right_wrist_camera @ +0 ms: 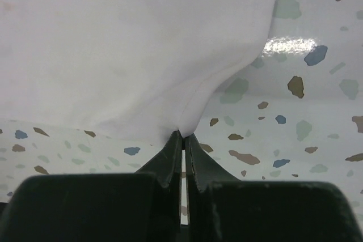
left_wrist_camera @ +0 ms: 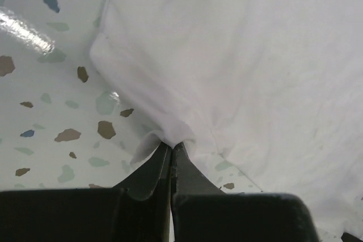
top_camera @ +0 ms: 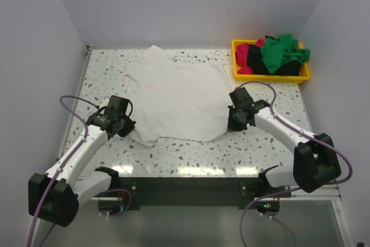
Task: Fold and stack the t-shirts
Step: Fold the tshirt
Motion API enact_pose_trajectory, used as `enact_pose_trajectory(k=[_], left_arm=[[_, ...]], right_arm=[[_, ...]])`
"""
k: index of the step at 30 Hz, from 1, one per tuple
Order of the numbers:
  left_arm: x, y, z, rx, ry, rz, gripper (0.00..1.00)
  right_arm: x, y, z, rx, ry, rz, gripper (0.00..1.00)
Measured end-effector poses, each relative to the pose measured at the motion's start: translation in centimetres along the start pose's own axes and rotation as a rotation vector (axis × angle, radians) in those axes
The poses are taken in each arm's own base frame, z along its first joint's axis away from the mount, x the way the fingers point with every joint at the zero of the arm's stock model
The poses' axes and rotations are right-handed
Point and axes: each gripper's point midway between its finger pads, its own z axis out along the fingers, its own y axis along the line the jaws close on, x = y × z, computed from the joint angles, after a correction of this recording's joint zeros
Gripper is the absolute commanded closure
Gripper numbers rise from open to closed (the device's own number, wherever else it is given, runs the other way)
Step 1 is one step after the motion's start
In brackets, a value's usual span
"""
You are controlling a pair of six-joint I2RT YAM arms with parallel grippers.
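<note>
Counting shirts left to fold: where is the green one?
In the top view, the green shirt lies on top in the yellow bin at the far right corner of the table.

We see the white t-shirt [top_camera: 173,99] as soft matt cloth with light wrinkles. The table [top_camera: 191,155] is smooth and glossy, like speckled stone. The yellow bin [top_camera: 272,77] looks like smooth plastic. The left gripper [left_wrist_camera: 171,147] is matt black.
</note>
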Motion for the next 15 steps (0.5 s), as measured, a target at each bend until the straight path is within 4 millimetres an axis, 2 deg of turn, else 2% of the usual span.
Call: enact_pose_trajectory(k=[10, 15], left_arm=[[-3.9, -5.8, -0.2, 0.095, -0.083, 0.023, 1.0], [-6.2, -7.9, 0.3, 0.122, -0.127, 0.011, 1.0]], right_arm=[[-4.7, 0.6, -0.9, 0.011, -0.02, -0.002, 1.0], [-6.9, 0.8, -0.8, 0.013, -0.03, -0.001, 1.0]])
